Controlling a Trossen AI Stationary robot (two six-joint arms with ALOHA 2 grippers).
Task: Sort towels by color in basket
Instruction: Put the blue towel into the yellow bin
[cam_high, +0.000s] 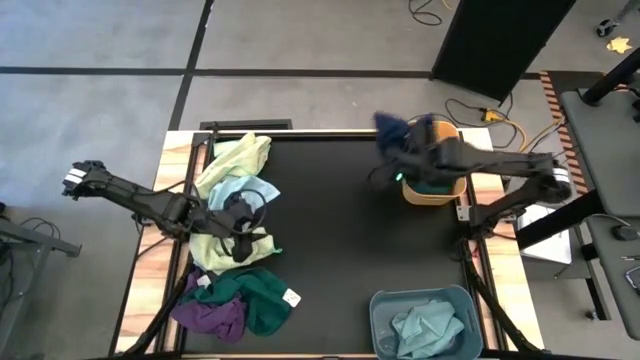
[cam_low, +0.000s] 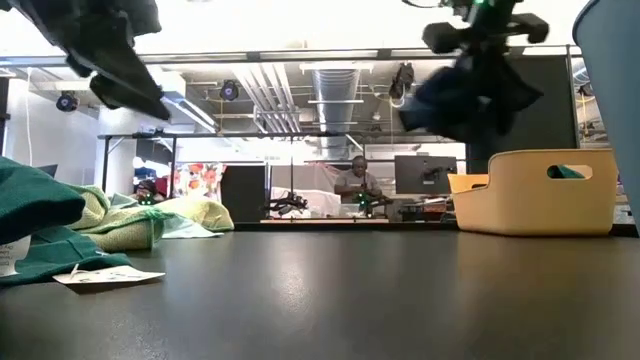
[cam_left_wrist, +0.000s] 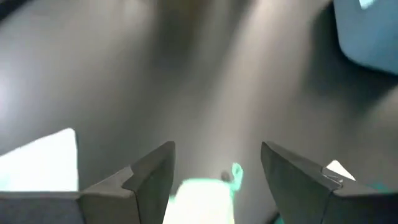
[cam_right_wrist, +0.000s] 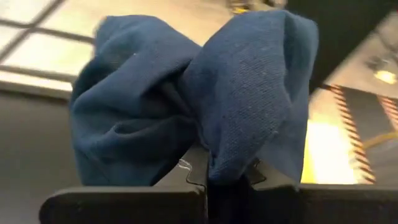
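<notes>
My right gripper (cam_high: 400, 165) (cam_right_wrist: 214, 168) is shut on a navy towel (cam_high: 392, 130) (cam_low: 470, 90), held in the air just left of the yellow basket (cam_high: 437, 190) (cam_low: 535, 190). My left gripper (cam_high: 243, 228) (cam_left_wrist: 217, 149) is open and hovers over the pile at the table's left. That pile holds pale yellow-green towels (cam_high: 238, 158), a light blue one (cam_high: 232, 190), a teal green one (cam_high: 255, 292) (cam_low: 35, 215) and a purple one (cam_high: 208, 315). Another light blue towel (cam_high: 428, 325) lies in the grey-blue basket (cam_high: 378, 310). My right gripper pinches a bunched fold of the navy towel (cam_right_wrist: 214, 146) between its two fingers; how many layers cannot be told. The towel is lifted clear of the table and hangs crumpled below the gripper in the low view, beside the yellow basket's left wall.
The yellow basket stands at the table's far right, with something teal showing through its handle hole (cam_low: 565, 172). The grey-blue basket sits at the near edge, right of centre. A small white tag (cam_high: 290, 297) (cam_low: 105, 277) lies by the teal towel. The black middle of the table (cam_high: 340, 240) is bare.
</notes>
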